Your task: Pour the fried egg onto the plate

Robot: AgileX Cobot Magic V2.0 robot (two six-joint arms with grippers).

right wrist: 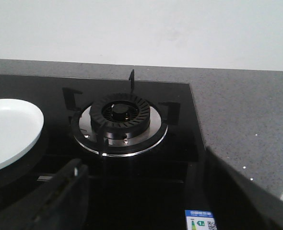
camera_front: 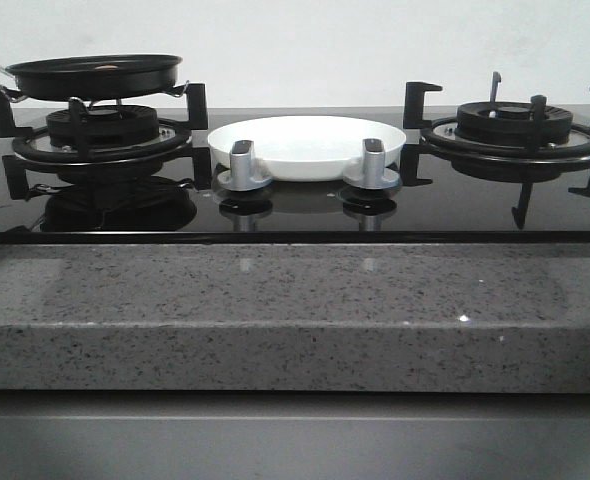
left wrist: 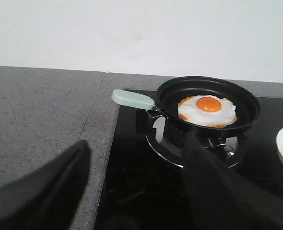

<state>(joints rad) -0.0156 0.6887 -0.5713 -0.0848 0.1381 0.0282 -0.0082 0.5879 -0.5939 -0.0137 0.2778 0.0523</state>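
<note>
Currently fried egg point(left wrist: 207, 111) lies in pan point(left wrist: 247, 103); plate point(camera_front: 306, 146) bare; both hands open.

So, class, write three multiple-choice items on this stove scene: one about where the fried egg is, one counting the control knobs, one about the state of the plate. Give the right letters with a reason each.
1. Where is the fried egg?
A. in the black frying pan on the left burner
B. on the plate
C. on the right burner

2. How many silver knobs stand in front of the plate?
A. one
B. two
C. four

3. What state is the plate in?
A. empty
B. holding the egg
C. upside down

Answers: 1 A, the left wrist view shows the egg lying in the pan; 2 B, the front view shows two knobs; 3 A, its white surface is bare.
</note>
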